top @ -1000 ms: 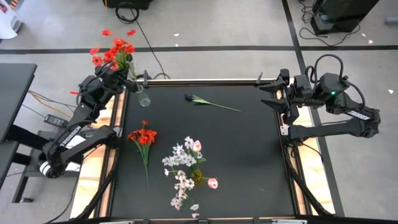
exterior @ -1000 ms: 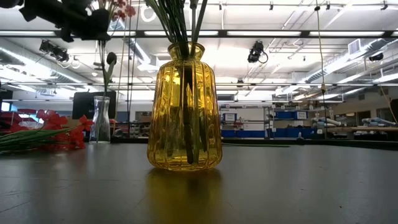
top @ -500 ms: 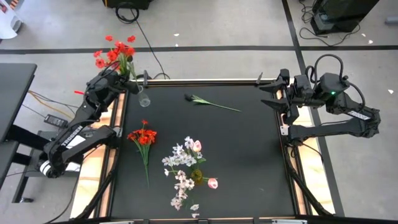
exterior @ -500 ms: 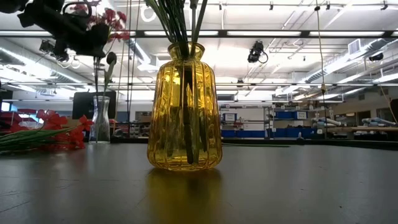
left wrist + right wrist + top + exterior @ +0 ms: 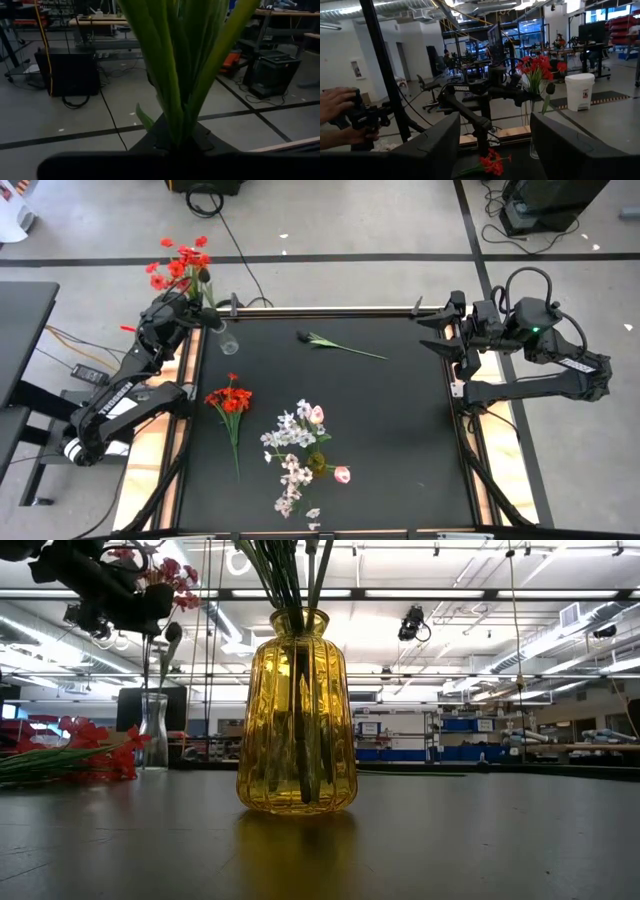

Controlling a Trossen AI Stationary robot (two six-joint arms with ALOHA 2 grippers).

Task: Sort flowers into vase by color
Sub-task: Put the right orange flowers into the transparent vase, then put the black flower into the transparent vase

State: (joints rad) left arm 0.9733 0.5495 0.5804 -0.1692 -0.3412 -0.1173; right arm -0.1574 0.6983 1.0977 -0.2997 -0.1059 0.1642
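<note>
My left gripper (image 5: 196,310) is at the table's far left corner, shut on a bunch of red flowers (image 5: 180,258) over a clear glass vase (image 5: 228,338). In the low view the red blossoms (image 5: 170,578) sit above the gripper (image 5: 112,592), and the stems run down to the vase (image 5: 153,730). A second red bunch (image 5: 230,400) lies on the table. White-lilac sprays (image 5: 290,435) and pink tulip buds (image 5: 342,474) spread around a yellow vase (image 5: 297,710) that holds green stems. My right gripper (image 5: 432,332) waits open at the right edge. My left gripper pinches the red bunch's green stems (image 5: 175,100) between its two fingers, below the blossoms. It comes at them roughly level from the table's left, lying across the stems. The bunch stands nearly upright, blossoms up. Its lower stems (image 5: 150,665) hang down into the clear vase's neck.
A single dark-budded flower on a leafy green stem (image 5: 335,343) lies near the table's far edge. The yellow vase (image 5: 316,463) stands near the near edge. A person's hands (image 5: 335,115) show in the room beyond the table's near side.
My left gripper has sunk a little with the red bunch and tipped it, so the blossoms have swung toward the table's left. The clear vase has shifted slightly toward the table's left.
</note>
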